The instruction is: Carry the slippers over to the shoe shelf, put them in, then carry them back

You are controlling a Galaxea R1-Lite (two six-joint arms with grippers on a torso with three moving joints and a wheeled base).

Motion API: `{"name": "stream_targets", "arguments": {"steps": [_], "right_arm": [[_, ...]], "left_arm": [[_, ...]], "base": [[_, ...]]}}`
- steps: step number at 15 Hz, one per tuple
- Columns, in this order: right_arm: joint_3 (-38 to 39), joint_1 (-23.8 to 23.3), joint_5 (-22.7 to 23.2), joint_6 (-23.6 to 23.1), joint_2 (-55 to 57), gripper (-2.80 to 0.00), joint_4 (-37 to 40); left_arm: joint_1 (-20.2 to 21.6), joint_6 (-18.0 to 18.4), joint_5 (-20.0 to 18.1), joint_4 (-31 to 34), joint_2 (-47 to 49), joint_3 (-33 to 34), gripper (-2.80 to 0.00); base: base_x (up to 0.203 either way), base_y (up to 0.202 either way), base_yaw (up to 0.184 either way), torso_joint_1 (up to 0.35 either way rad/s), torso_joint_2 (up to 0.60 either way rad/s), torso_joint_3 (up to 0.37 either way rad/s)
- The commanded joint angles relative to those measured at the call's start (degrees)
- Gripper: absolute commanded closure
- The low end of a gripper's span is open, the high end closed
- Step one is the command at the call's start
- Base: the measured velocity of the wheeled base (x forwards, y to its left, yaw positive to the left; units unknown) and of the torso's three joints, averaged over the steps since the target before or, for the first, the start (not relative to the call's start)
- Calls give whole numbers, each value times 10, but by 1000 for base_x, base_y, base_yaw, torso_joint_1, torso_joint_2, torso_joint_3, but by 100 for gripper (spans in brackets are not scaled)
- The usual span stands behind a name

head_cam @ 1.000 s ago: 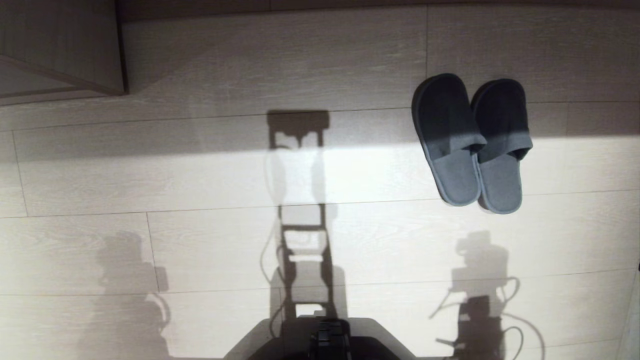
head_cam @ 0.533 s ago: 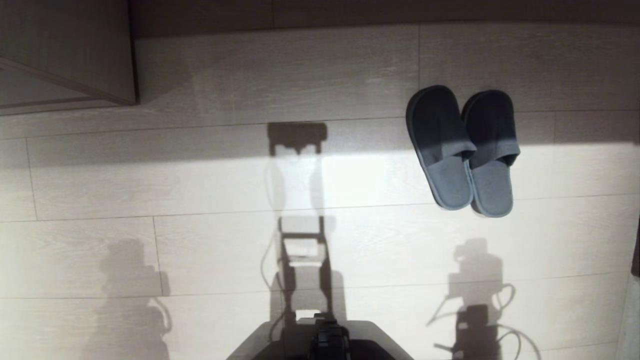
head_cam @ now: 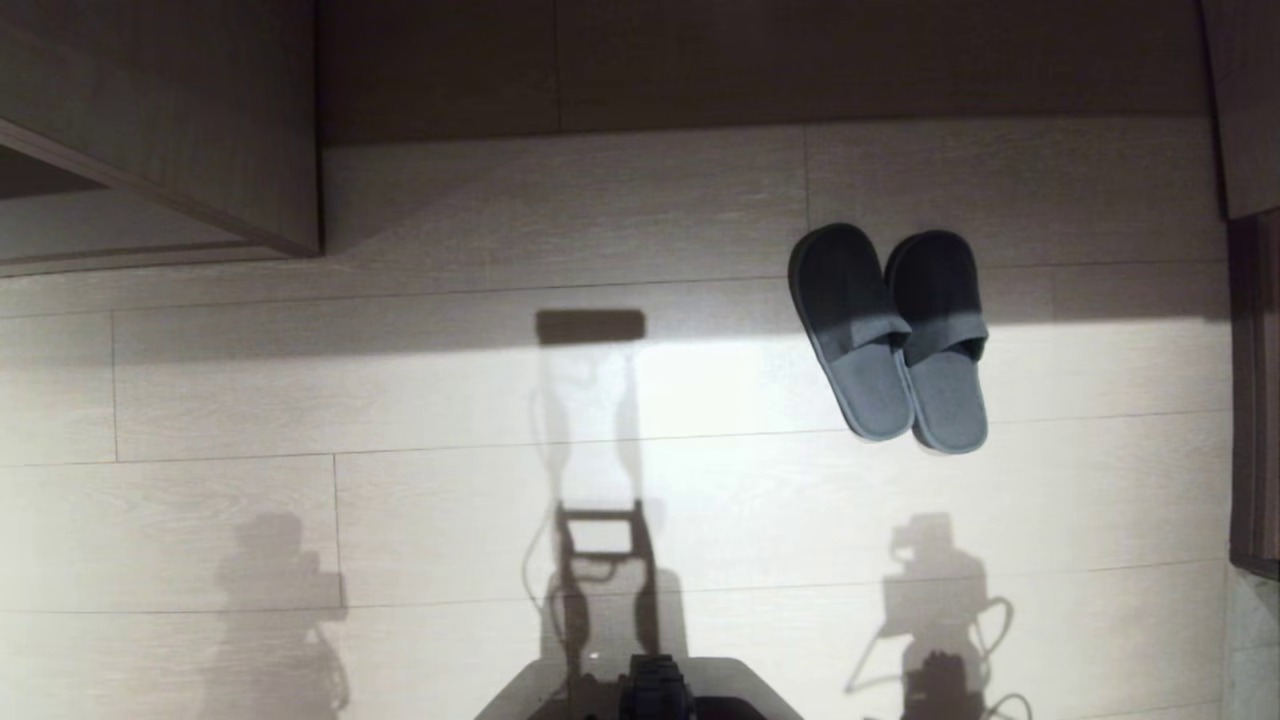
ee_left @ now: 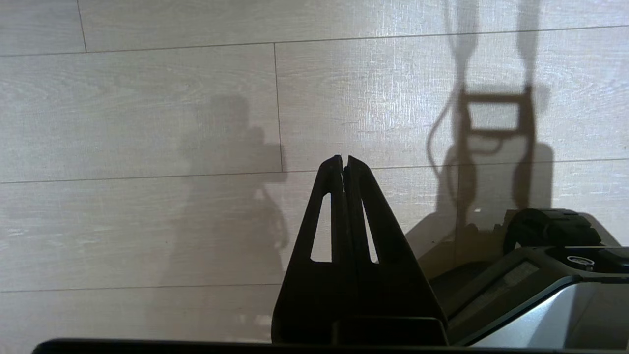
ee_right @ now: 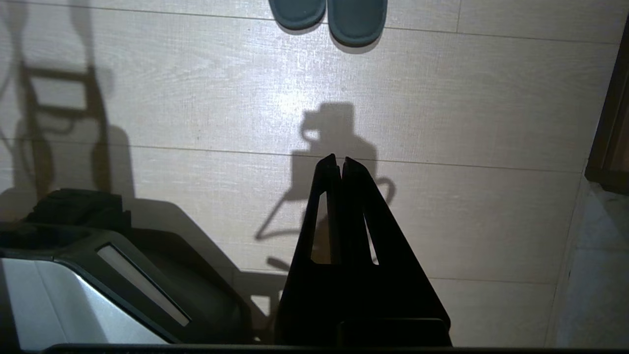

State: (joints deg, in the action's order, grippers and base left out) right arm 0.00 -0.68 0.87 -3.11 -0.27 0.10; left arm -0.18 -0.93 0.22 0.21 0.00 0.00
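**Slippers on floor at right, both grippers closed & empty**

Far left, a grey-brown wood-grain cabinet corner (head_cam: 200,120) overhung the pale plank floor (head_cam: 400,400), w/ a dark opening under its slanted edge; can't tell from here whether that was the shoe shelf. A dark band of wall or baseboard (head_cam: 760,60) ran along the far side.

Left gripper (ee_left: 344,160) hung low over bare floor at the near left, beside the robot base (ee_left: 540,275). Its two black fingers were pressed together tip to tip, nothing between them. Only its shadow showed in the head view, near left.

Centre: the robot's own tall shadow fell across the planks, a bright strip of light crossing the floor behind it. The base's dark front edge (head_cam: 640,695) sat at the near centre.

Right of centre, the slippers (head_cam: 890,340) lay on the floor as a pair, side by side & touching, toes pointing far, heels near. Dark grey wide straps, lighter grey footbeds. Toe halves were in shade, heels in the lit strip. The left one angled slightly, its heel tucked against the right one. In the right wrist view just the heels (ee_right: 327,14) showed, well ahead of the fingers.

Right gripper (ee_right: 341,160) hung over bare floor at near right, well apart from the pair; fingers together, holding nothing.

Far right edge: a dark upright wooden frame (head_cam: 1255,380), w/ a paler surface (ee_right: 597,275) at its foot.
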Motion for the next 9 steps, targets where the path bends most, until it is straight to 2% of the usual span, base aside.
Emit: {"name": "stream_targets", "arguments": {"steps": [1, 9], "right_arm": [[1, 0, 0, -1, 1, 0, 0], [1, 0, 0, -1, 1, 0, 0]], "left_arm": [[0, 0, 0, 0, 0, 1, 0], [0, 0, 0, 0, 0, 1, 0]], "base": [[0, 0, 0, 2, 5, 200], [0, 0, 0, 1, 2, 202]]}}
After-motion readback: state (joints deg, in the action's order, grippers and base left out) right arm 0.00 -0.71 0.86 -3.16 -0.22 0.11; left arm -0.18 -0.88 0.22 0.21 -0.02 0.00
